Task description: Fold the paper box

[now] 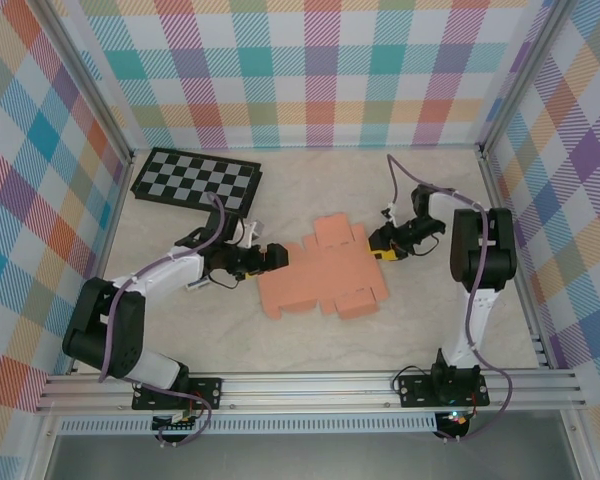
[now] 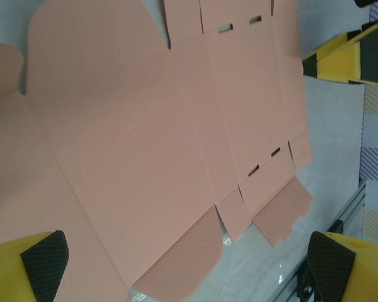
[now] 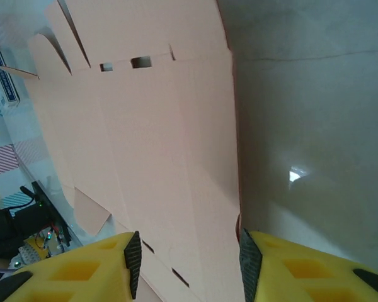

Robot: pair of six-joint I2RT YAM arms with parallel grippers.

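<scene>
Right gripper [image 3: 189, 264], jaws partly apart, sits over 1 edge of the paper box [image 1: 325, 270], a flat sheet at worktop [image 1: 430, 330] centre. Left gripper [image 2: 188, 264] gapes wide at the opposite edge. Wrist views resolve slots [image 2: 225, 27]; top view adds a checkerboard [image 1: 195, 178] far-left.

Noted left arm reaching low from near left toward centre, elbow bent, left tool [image 1: 278, 256] pointing right, yellow fingers [image 2: 331, 267] spread fully wide. Noted right arm rising from near right, elbow high, wrist turned left, right tool [image 1: 382, 249] low, jaws partly apart.
</scene>
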